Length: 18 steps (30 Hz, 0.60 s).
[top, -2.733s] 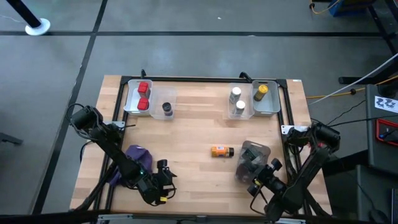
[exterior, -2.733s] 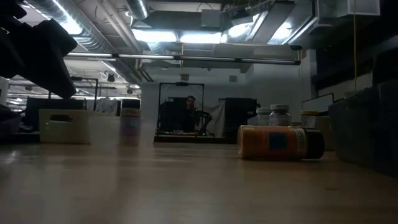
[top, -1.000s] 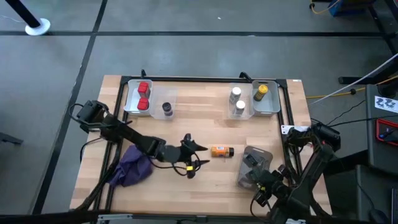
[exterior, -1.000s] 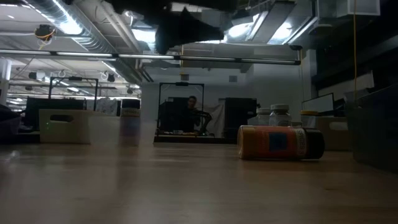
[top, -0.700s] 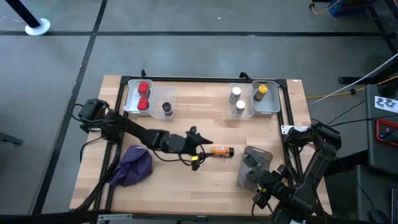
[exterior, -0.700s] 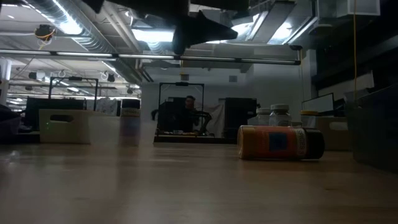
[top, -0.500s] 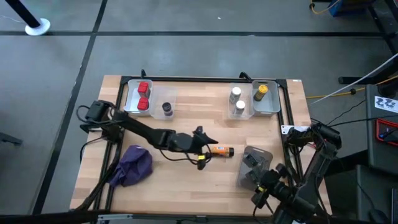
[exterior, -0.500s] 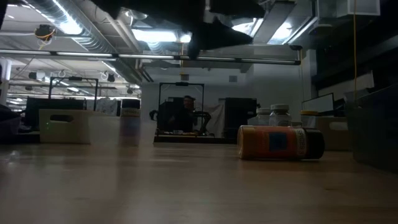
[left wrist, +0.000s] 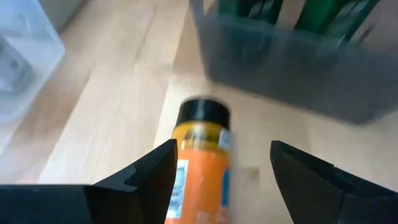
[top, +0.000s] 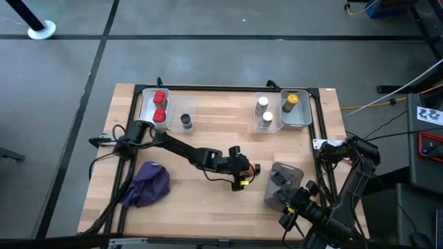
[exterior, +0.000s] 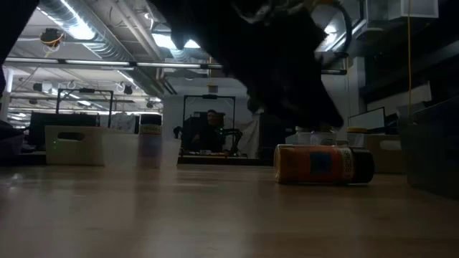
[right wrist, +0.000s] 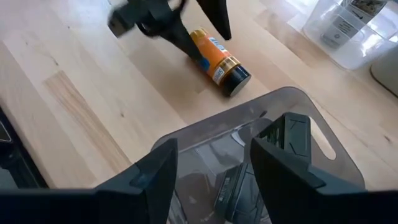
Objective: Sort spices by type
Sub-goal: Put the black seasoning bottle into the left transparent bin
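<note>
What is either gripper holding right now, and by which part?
Nothing. The left gripper hangs open over the orange bottle, fingers either side of it, not closed. The right gripper waits open above the grey bin near the table's right edge.

The left tool (top: 243, 171) hides most of the orange bottle (top: 254, 168) from above.

We see a light wooden table (top: 208, 138) with a black frame standing on a grey floor (top: 208, 62) crossed by dark lines. A white round stand base (top: 41, 29) sits on the floor at the far left, and yellow cables (top: 374, 104) run along it on the right. Across the table we look into a dim workshop: bright ceiling lights (exterior: 215, 43), silver ducts (exterior: 86, 29), a dark framed rig (exterior: 208, 129) where a person (exterior: 211, 125) sits, and a black cabinet (exterior: 276, 136) beside it.
</note>
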Motion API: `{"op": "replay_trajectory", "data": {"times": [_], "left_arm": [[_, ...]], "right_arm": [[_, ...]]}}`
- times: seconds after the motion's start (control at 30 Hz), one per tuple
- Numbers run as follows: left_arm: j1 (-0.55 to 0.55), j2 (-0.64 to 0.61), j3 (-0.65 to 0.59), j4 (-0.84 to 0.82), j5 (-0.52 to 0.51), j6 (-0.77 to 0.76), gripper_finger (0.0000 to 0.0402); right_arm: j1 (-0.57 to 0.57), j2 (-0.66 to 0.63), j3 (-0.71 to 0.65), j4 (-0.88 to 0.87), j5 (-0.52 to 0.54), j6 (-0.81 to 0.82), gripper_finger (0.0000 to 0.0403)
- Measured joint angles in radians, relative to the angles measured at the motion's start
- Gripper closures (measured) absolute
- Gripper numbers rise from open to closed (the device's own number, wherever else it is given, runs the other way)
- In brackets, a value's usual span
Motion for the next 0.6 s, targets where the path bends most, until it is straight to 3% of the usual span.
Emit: {"op": "replay_trajectory", "data": {"times": [0.6], "left_arm": [[0.043, 0.046, 0.017, -0.204, 0.002, 0.022, 0.0160]], "right_arm": [[0.000, 0.000, 0.000, 0.001, 0.003, 0.000, 0.0199]]}}
